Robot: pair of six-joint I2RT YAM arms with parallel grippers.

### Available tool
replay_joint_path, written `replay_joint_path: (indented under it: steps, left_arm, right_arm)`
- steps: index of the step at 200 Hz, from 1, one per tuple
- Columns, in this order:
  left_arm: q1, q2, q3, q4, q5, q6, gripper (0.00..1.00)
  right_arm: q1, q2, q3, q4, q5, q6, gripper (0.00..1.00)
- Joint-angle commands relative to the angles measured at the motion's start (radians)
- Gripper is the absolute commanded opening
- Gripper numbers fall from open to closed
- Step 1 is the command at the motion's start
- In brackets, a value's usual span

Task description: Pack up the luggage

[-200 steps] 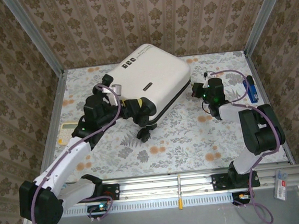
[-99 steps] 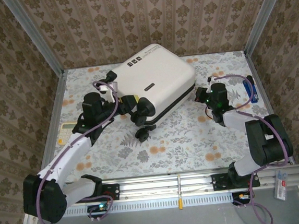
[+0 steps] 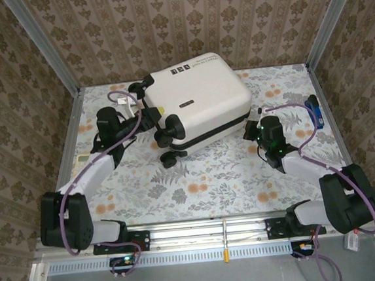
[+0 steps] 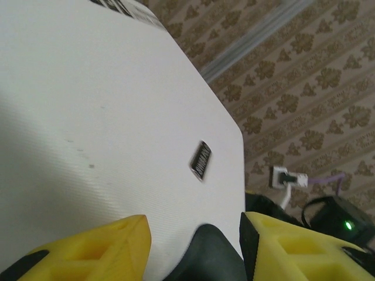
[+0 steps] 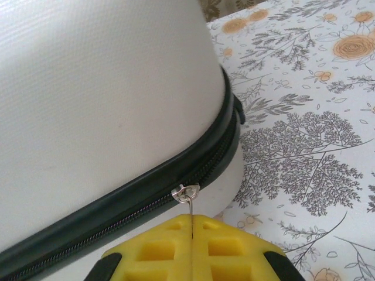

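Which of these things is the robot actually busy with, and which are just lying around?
In the job: luggage; zipper pull, pinched by right gripper; wheel, inside left gripper.
Lying about: blue item, right edge of table; pale item, left edge.

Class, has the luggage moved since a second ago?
Yes. The luggage has turned clockwise and now lies closer to parallel with the far edge of the table.

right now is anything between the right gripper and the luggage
Nothing visible stands between them. The right gripper is shut on the zipper pull, which hangs from the slider on the luggage at its dark seam. The fingertips sit right against the shell, with the floral table to one side.
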Motion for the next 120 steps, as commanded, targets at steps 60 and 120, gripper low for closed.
replay_joint_path:
  steps: [60,120]
  left_arm:
    - [0.134,0.212,0.193,-0.088,0.048,0.0,0.46]
    - [0.219,0.081,0.167,-0.223,0.023,-0.023,0.52]
  right_arm:
    - [0.142,-0.187,-0.088,-0.152,0.138,0.005,0.0]
    - [0.208,-0.251,-0.104,-0.187,0.159,0.025,0.0]
